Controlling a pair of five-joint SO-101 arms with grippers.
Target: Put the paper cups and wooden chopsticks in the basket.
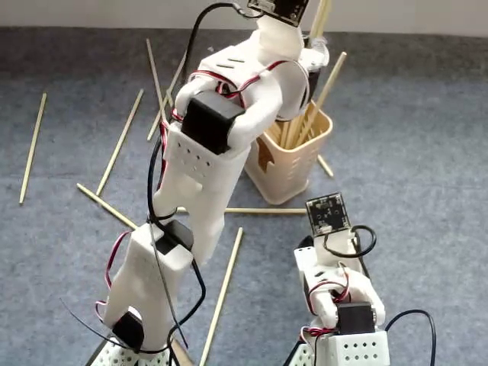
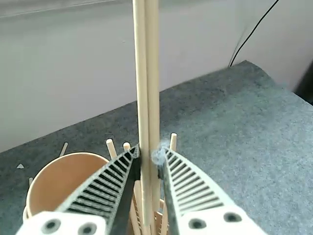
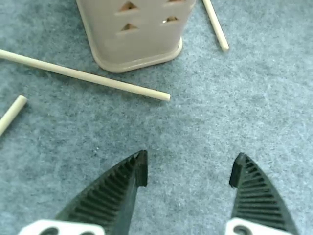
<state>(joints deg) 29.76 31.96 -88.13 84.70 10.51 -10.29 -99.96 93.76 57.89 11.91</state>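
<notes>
At the left of the high view, loose chopsticks [image 1: 120, 142] lie flat on the grey mat [image 1: 427, 130], some of them crossing or touching. In the upper middle, your left gripper [image 2: 150, 159] is clamped on two chopsticks [image 2: 146, 73], held upright above the basket [image 1: 293, 171], where a paper cup [image 2: 58, 183] seems to sit already. At the lower right, your right gripper [image 3: 188, 171] hangs with jaws apart over the mat, near one chopstick [image 3: 88, 76] beside the basket. I judge these sticks light, stiff and smooth. Pinch one near its middle, or it may pivot or roll away.
</notes>
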